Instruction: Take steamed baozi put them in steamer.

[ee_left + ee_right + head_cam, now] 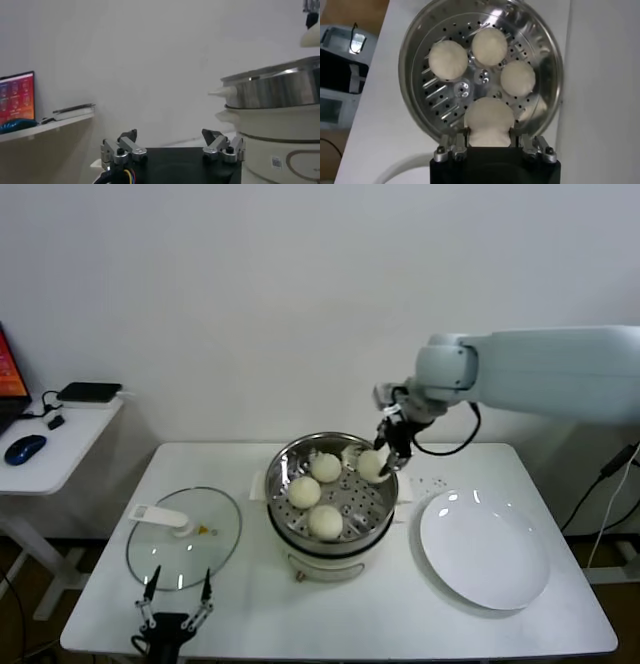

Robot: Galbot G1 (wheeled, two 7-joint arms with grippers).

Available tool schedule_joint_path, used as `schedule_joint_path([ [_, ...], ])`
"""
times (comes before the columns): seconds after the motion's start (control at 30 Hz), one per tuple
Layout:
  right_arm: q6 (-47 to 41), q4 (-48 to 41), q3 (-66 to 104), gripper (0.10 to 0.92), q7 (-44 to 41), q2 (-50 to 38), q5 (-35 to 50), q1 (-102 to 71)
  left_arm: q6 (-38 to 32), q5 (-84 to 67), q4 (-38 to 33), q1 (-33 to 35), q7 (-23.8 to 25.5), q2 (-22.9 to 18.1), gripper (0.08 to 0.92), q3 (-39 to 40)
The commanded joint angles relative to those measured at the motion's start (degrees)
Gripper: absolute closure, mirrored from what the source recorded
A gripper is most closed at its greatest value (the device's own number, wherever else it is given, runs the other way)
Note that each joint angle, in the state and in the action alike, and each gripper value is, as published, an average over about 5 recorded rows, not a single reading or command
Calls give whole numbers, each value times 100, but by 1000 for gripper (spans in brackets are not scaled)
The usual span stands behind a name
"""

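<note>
Over perforated shiny round steamer (283, 481), right end effector (385, 456) pinching smooth domed baozi (371, 465)

A plain white wall (250, 304) stands behind the white rectangular bench (330, 624). Beside that bench, a smaller white side desk (45, 464) carries a blue computer mouse (24, 448) and a flat black box (88, 392).

The left gripper (172, 145), its fingers spread apart, hovers over the counter (192, 142). At three o'clock stands the steamer (272, 89); at nine o'clock, a lit screen (17, 97).
</note>
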Motion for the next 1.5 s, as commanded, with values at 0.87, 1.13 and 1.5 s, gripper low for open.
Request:
schedule_joint_path([
  [0.87,-415,-237,553,274,564,31,87,-937,-66,-11,33,-36,-14,-19,177,-35],
  [1.13,-303,569,145,203,321,-851,625,498,-66,6,-55,51,-7,12,177,-25],
  [1.5,372,2202,2240,203,3898,-3676,1212,-1711,-53,86,-61,55,-10,1,177,-17],
])
